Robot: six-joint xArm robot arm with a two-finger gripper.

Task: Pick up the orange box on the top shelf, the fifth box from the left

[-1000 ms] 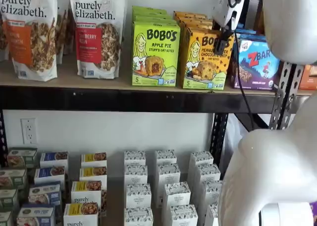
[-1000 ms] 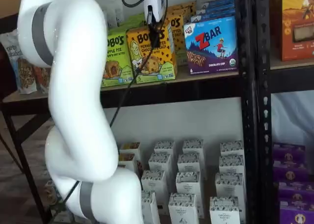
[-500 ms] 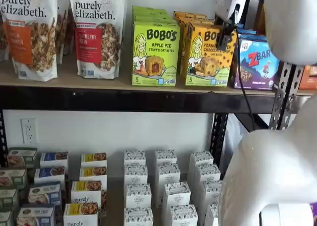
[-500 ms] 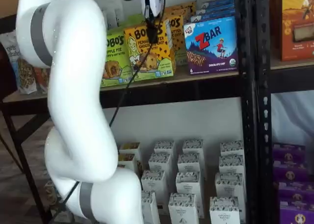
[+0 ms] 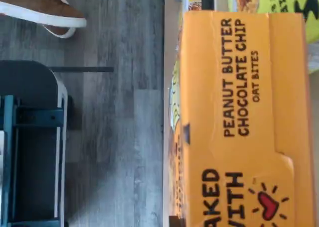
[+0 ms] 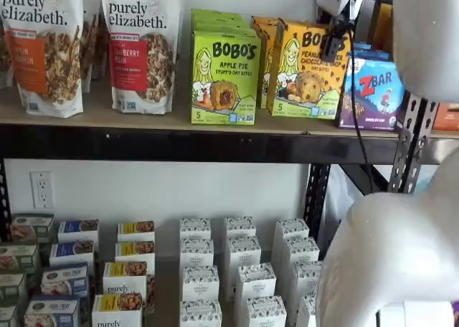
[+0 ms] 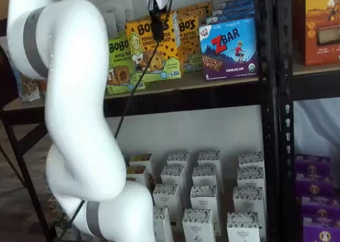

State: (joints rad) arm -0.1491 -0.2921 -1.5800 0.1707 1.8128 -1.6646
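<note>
The pincer (image 7: 157, 27) is clamped on the top edge of the orange box (image 7: 151, 48), which hangs directly beneath it, upright but tilted and raised off the top shelf (image 7: 202, 80), so the way out lies straight back from the shelf toward the cameras.

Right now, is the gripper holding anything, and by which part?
The gripper is shut on the orange box, gripping it at its top edge; in both shelf views the box tilts, its base lifted above the top shelf.
</note>
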